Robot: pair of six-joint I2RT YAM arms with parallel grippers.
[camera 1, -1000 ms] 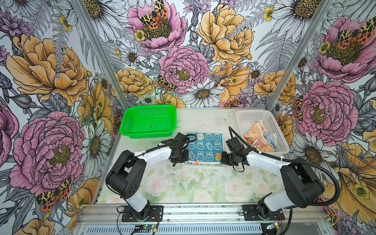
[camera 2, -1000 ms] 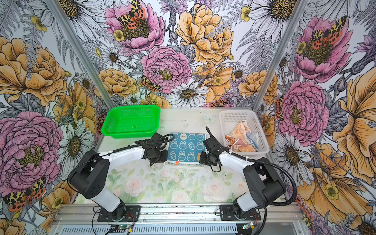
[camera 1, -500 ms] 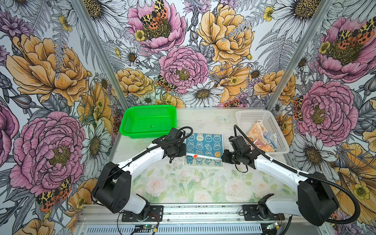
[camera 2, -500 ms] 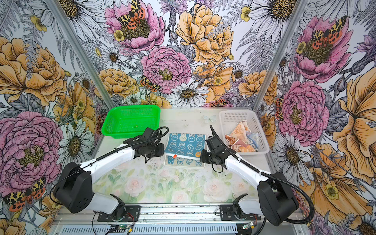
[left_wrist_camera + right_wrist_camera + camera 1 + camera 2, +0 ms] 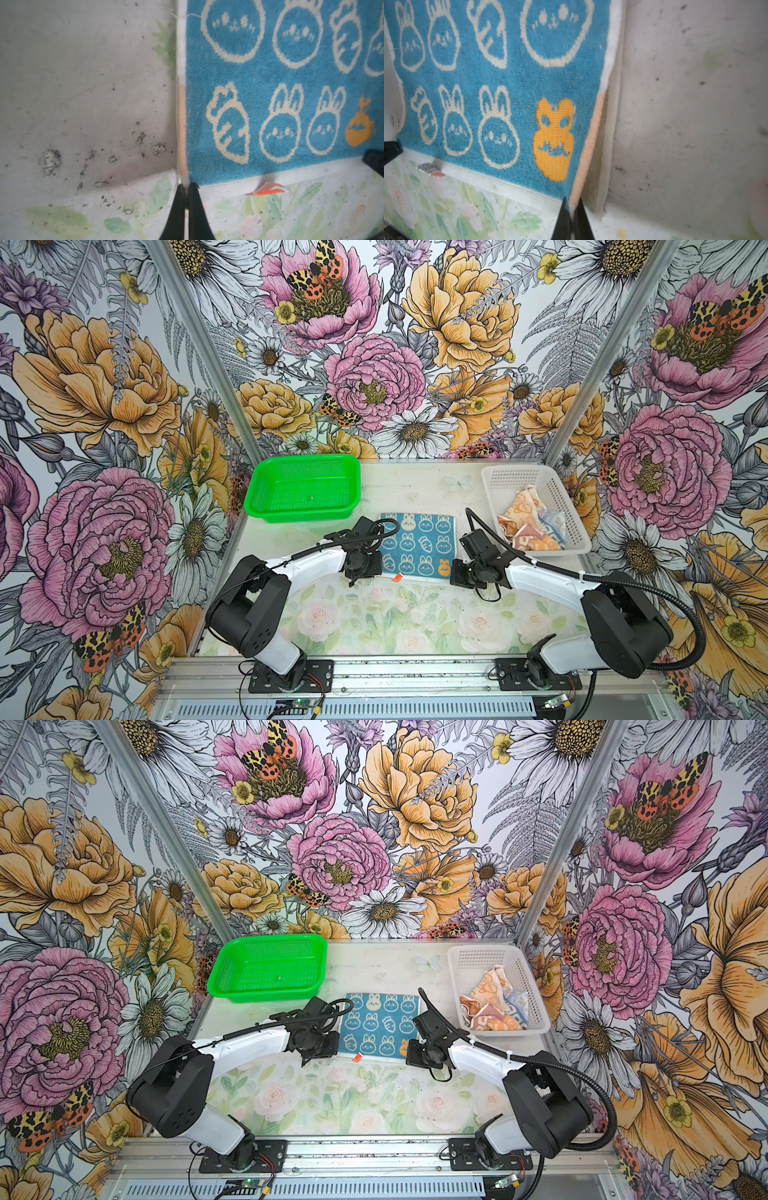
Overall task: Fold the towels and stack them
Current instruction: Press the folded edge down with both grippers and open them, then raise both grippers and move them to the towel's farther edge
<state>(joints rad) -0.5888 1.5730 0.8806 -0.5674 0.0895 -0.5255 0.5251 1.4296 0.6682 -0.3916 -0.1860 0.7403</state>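
The blue towel (image 5: pixel 419 541) lies flat on the table (image 5: pixel 395 614) at the centre of both top views. The left gripper (image 5: pixel 185 187) pinches its lower-left corner and the right gripper (image 5: pixel 572 202) its lower-right, jaws closed on the hem. A second layer shows under one side edge, so it may be folded once; I cannot tell. The other two towels (image 5: pixel 530 522) sit crumpled in the white basket (image 5: pixel 490 485) at right. Most folding and all stacking seem left.

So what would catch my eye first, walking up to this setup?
Probably the loud flowered walls, then the blue bunny towel lying flat mid-table, the left gripper and right gripper each pinched shut on a near corner. A green basket stands at far left, and a white basket at right holds crumpled towels.
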